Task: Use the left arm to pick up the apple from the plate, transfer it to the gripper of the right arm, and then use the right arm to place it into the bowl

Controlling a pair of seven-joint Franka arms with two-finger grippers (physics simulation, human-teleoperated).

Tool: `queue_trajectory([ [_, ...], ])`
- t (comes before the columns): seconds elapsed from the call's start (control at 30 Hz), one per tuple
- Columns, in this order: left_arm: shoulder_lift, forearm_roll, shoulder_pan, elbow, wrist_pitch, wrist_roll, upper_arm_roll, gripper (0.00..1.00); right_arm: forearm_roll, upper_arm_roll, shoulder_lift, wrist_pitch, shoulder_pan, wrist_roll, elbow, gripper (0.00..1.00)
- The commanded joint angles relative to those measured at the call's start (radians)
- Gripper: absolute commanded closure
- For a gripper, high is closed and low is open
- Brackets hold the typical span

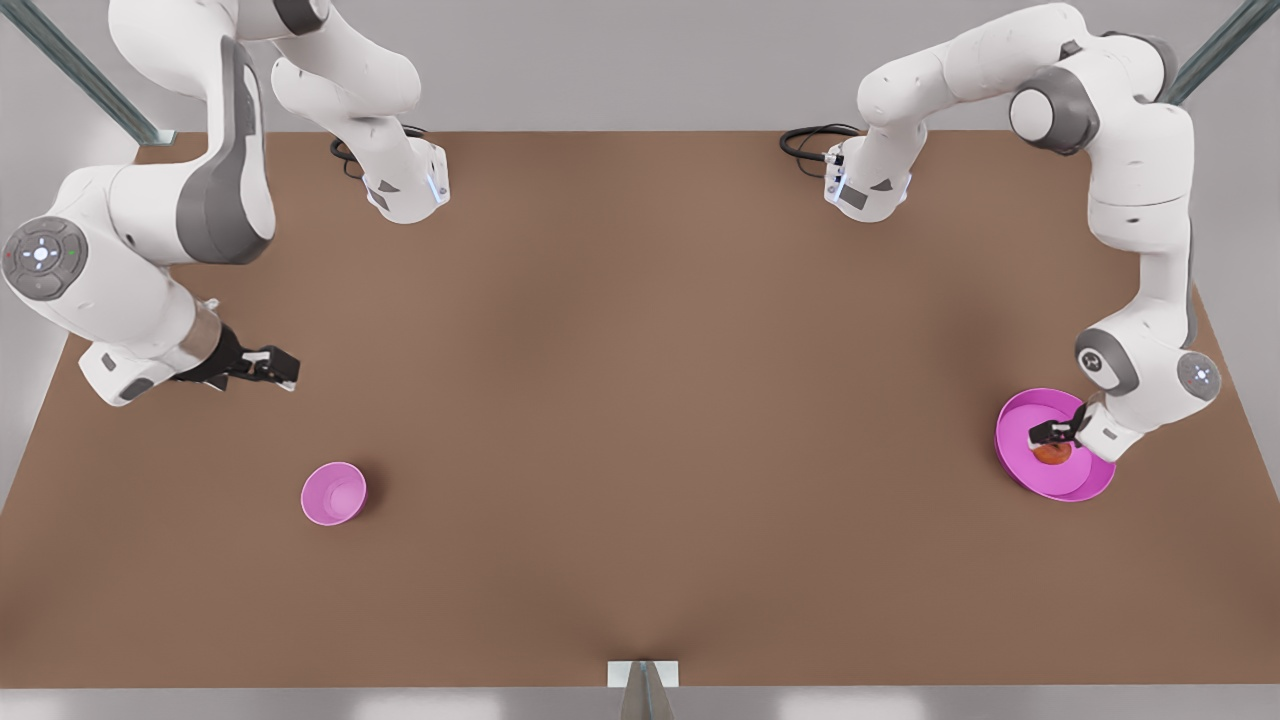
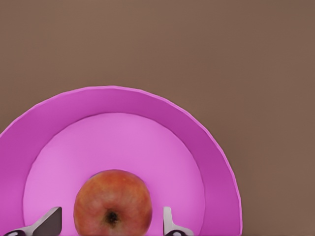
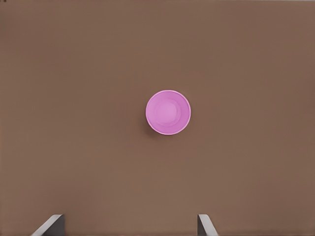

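The red-orange apple (image 1: 1052, 453) (image 2: 112, 202) lies on the magenta-pink plate (image 1: 1018, 420) (image 2: 123, 101) at the front view's right. My left gripper (image 1: 1050, 436) (image 2: 110, 223) is lowered over the plate and open, one finger on each side of the apple with a small gap at both sides. The small pink bowl (image 1: 334, 493) (image 3: 168, 112) stands on the table at the front view's left. My right gripper (image 1: 278, 368) (image 3: 129, 225) hangs open and holds nothing, above the table and farther back than the bowl.
The brown table (image 1: 640, 400) stretches wide between bowl and plate. Both arm bases with black cables (image 1: 815, 140) stand at its back edge. A small metal bracket (image 1: 643, 675) sits at the middle of the front edge.
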Motion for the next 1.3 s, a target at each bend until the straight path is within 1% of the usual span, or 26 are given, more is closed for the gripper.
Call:
queue_trajectory([
  [0.0,0.013,-0.003,0.0,0.0,0.046,0.152,0.0,0.0,0.007,0.0,-0.001,0.003,-0.001,0.019,0.0,0.0],
  [0.17,0.018,-0.003,0.003,0.0,0.046,0.152,0.001,0.01,0.007,0.0,0.001,0.0,-0.006,0.016,-0.002,0.0],
  [0.2,0.018,-0.003,0.003,0.0,0.046,0.152,0.0,0.09,0.007,0.0,0.001,0.0,-0.006,0.016,-0.002,0.0],
  [0.27,0.02,-0.003,0.002,0.0,0.046,0.152,0.001,0.19,0.007,0.0,0.002,0.0,-0.007,0.016,-0.002,0.0],
  [0.33,0.021,-0.003,0.002,0.0,0.046,0.152,0.001,0.24,0.007,0.0,0.002,0.0,-0.007,0.014,-0.002,0.0],
  [0.57,0.032,-0.003,-0.001,0.0,0.052,0.152,0.001,0.24,0.007,0.0,0.004,0.0,-0.009,0.014,0.0,0.0],
  [0.77,0.038,-0.003,-0.003,0.0,0.052,0.152,0.001,0.26,0.009,0.003,0.004,-0.012,-0.003,0.003,0.0,0.0],
  [0.83,0.024,-0.001,-0.003,0.003,0.049,0.152,0.0,0.27,0.009,0.005,0.004,-0.012,-0.004,0.002,0.0,0.0],
  [0.9,-0.017,-0.001,-0.003,0.011,0.04,0.204,-0.003,0.27,0.009,0.005,0.004,-0.012,-0.006,0.002,0.0,0.0],
  [0.97,-0.086,-0.001,-0.007,0.02,-0.032,0.206,-0.051,0.27,0.009,0.003,0.004,-0.017,-0.009,0.0,-0.002,0.0],
  [1.0,-0.117,-0.01,-0.004,0.02,-0.074,0.204,-0.104,0.28,0.007,0.003,0.004,-0.017,-0.009,0.0,-0.002,0.0],
  [1.03,-0.137,-0.118,-0.001,0.02,-0.126,0.206,-0.147,0.28,0.009,0.003,0.004,-0.017,-0.01,-0.001,-0.002,0.0],
  [1.1,-0.141,-0.254,-0.001,0.038,-0.228,0.206,-0.219,0.28,0.009,0.003,0.004,-0.018,-0.032,-0.038,-0.006,0.0],
  [1.17,-0.141,-0.369,-0.001,0.038,-0.268,0.207,-0.31,0.27,0.009,0.005,0.004,-0.023,-0.03,-0.037,-0.006,0.0],
  [1.2,-0.135,-0.432,0.002,0.038,-0.271,0.33,-0.368,0.26,0.009,0.005,0.004,-0.023,-0.032,-0.037,-0.006,0.0],
  [1.27,-0.097,-0.633,-0.035,0.04,-0.285,0.531,-0.4,0.26,0.009,0.005,0.004,-0.021,-0.032,-0.035,-0.005,0.0],
])
